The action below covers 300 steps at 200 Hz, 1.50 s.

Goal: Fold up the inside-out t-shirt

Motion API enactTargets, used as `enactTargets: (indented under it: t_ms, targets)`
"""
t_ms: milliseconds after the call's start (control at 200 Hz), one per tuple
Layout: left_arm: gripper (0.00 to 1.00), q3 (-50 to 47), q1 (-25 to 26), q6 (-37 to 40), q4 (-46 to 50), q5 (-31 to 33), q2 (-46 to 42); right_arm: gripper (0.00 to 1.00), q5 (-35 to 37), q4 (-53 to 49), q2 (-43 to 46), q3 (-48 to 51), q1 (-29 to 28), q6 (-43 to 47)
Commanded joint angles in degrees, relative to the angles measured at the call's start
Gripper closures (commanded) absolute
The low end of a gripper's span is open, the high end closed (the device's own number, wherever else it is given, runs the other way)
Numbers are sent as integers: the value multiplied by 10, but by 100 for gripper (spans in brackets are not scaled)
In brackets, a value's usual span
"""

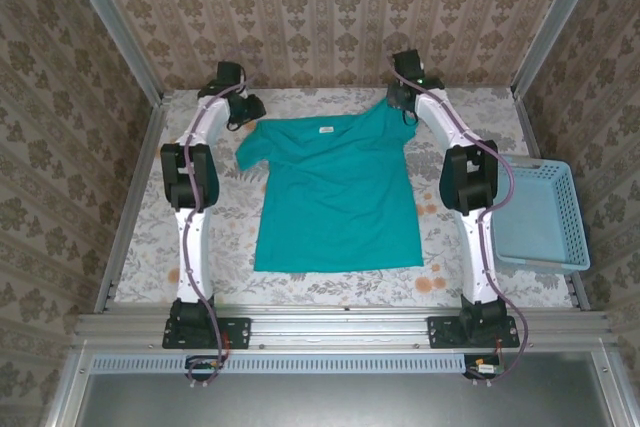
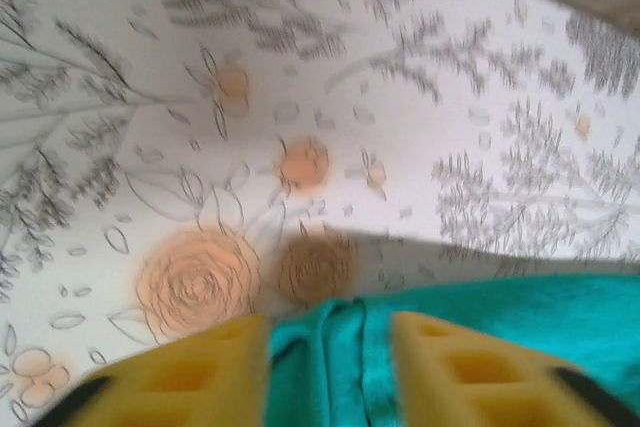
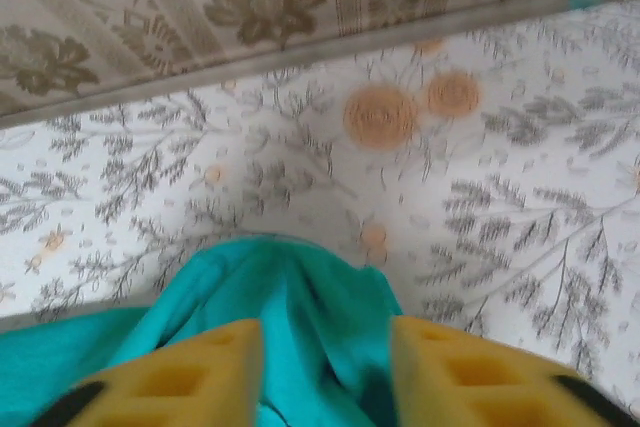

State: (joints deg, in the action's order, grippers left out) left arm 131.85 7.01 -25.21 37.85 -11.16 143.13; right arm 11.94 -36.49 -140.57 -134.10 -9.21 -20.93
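1. One light-blue basket point(image 1: 535, 212) sits at the table's point(image 1: 340, 287) right edge, apart from the one t-shirt point(image 1: 335, 197) spread flat mid-table.
2. Left gripper point(image 2: 330, 347) and right gripper point(image 3: 325, 347): jaws moderately apart, each straddling teal fabric near the far edge.

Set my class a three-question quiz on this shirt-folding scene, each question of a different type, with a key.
1. True or false: the teal t-shirt lies spread out on the table, not yet folded.
2. Where does the light-blue basket stand? A: at the table's left side. B: at the table's right side. C: on the t-shirt.
3. Fill in: the left gripper and the right gripper are both at the t-shirt's ____ end (collar or hem).

Key: 1 true; 2 B; 3 collar.
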Motion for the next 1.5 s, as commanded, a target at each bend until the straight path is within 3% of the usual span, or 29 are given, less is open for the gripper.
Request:
enactTargets:
  t_ms: [0, 130, 300, 470, 680, 885, 1005, 1145, 1495]
  targets:
    - [45, 83, -23, -16, 61, 1, -1, 45, 3, -77, -21, -100, 10, -7]
    - [38, 39, -26, -5, 96, 25, -67, 39, -7, -98, 28, -62, 7, -2]
    - [33, -264, -15, -20, -24, 21, -276, 33, -16, -20, 213, 201, -30, 2]
    - [31, -511, 14, -42, -85, 32, -464, 29, 2, 21, 408, 457, -95, -21]
    - [30, -750, 100, -60, -118, 75, -665, 29, 12, 17, 603, 718, -192, -82]
    - [28, -887, 212, -84, -102, 118, -802, 30, 35, -29, 754, 880, -317, -186]
    - [27, -953, 270, -115, -111, 150, -860, 31, 42, -21, 783, 946, -383, -256]
    - [25, -1000, 312, -135, -124, 172, -904, 35, 39, 21, 756, 976, -438, -299]
    - [21, -1019, 322, -122, -146, 186, -944, 53, 64, 47, 634, 940, -466, -300]
